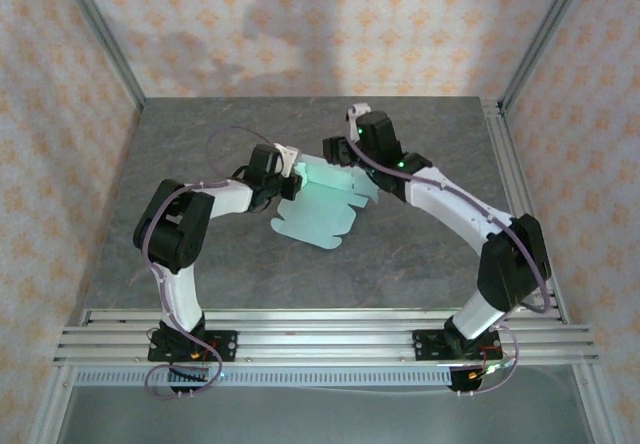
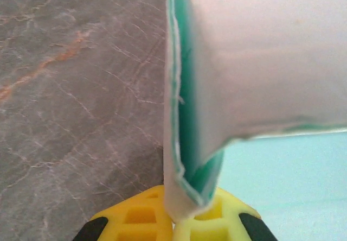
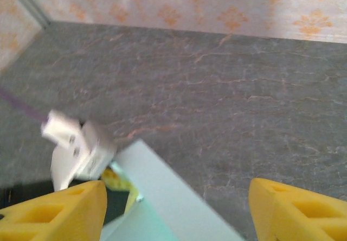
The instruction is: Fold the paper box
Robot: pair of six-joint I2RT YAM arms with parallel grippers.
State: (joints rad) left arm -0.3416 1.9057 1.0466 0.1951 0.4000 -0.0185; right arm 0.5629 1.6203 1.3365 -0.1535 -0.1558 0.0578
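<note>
**Left gripper [image 1: 288, 176] clamped on a raised flap of the paper box [image 1: 322, 216]; right gripper [image 1: 338, 152] open at its far side**

In the overhead view the left arm [image 1: 172, 232] rises from its base at the near rail [image 1: 320, 336], bends at the elbow and reaches right toward the middle of the grey marbled table [image 1: 430, 254]; its gripper ends at the left edge of the mint-blue sheet.

In the left wrist view the bare table fills the left half; the yellow fingers [image 2: 138, 219] are pressed together at the bottom edge with a fold of card pinched between them; from that pinch the flap [image 2: 181, 105] stands up, darker green on its inner face and pale on the outside; to the right of it part of the sheet lies flat and light blue.

The paper box sits about mid-table between the two grippers; most of it lies flat, its rounded tabs pointing toward the near edge, and the left side and the long panel along the far side are lifted.

In the right wrist view the white block of the left wrist [image 3: 76, 148] shows at the left, a bit of yellow finger just under it at the corner of the card; the right gripper's own fingers [image 3: 295, 211] sit in the lower corners, spread wide with nothing gripped; the pale edge of the card runs beneath the gap; whether it touches either finger I cannot tell.

Overhead, the right arm [image 1: 470, 219] climbs from its base at the near right, folds at the elbow and runs up-left to the sheet's far right edge; patterned walls [image 1: 300, 24] close the back and sides.
</note>
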